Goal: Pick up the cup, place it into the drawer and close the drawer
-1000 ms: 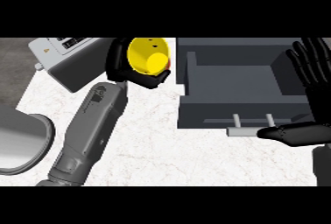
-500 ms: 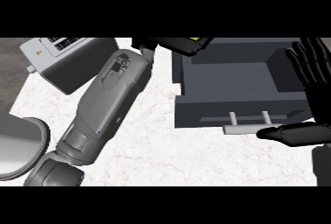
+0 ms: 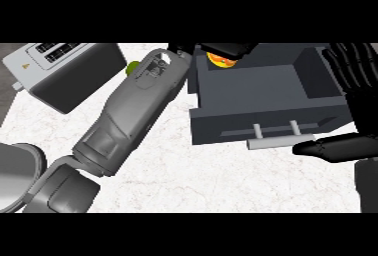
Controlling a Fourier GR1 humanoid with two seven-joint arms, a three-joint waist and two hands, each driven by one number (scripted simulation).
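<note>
The white marbled counter (image 3: 192, 175) fills most of the head view. On it, toward the upper right, sits the dark grey drawer (image 3: 262, 95), open, its inside in full view and its front panel facing the lower edge, with a pale bar handle (image 3: 275, 141) fixed across that panel. The grey left forearm (image 3: 125, 120) runs on a slant from the lower left up to the drawer's far left corner. At the upper left stands a grey toaster (image 3: 63, 70), with slots on its top. A rounded grey metal vessel (image 3: 16, 175) is cut off by the left edge. The right hand (image 3: 351, 100) shows at the right edge, just beside the drawer's right wall, fingers straight and spread upward, thumb stretched out toward the handle's right end; it holds nothing. The left hand (image 3: 221, 50) is over the drawer's far left corner, its fingers wrapped over the cup (image 3: 220, 61), of which only a small yellow and orange patch shows beneath them, within the drawer's outline. A small green thing (image 3: 133, 67) peeks out between the toaster and the forearm.
</note>
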